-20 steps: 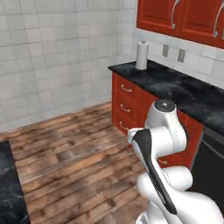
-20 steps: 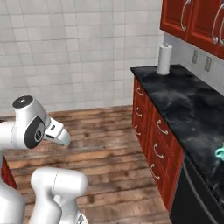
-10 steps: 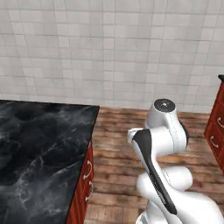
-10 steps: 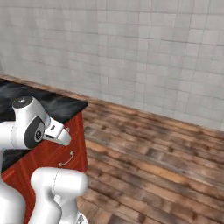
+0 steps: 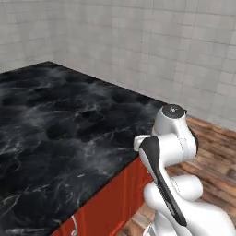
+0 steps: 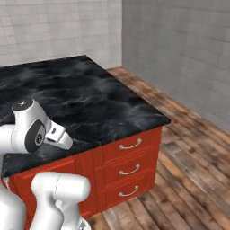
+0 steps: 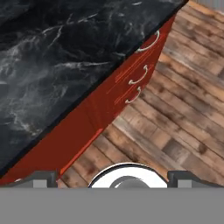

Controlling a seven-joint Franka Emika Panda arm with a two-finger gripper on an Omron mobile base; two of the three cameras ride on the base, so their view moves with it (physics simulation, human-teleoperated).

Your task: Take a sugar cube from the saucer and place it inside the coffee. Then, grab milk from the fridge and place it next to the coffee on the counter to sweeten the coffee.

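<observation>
1. The gripper (image 7: 112, 176) appeared in the hand view as two dark finger tips low in the frame, set wide apart with nothing between them; the jaws stood released.
2. Beyond the finger tips lay the wooden floor (image 7: 175, 118) and the edge of the counter (image 7: 52, 65).
3. The counter (image 5: 69, 133), black with white marble veining, spread across the left base view; the arm (image 5: 170, 152) rose at the lower right, folded close to the base.
4. In the right base view the counter (image 6: 90, 99) stood as an island block on red cabinets, with three drawers (image 6: 130, 168) stacked at its near corner, each bearing a curved metal handle.
5. Grey tiled walls (image 6: 179, 49) closed the scene behind the counter, and plank flooring (image 6: 193, 170) ran along its right side.
</observation>
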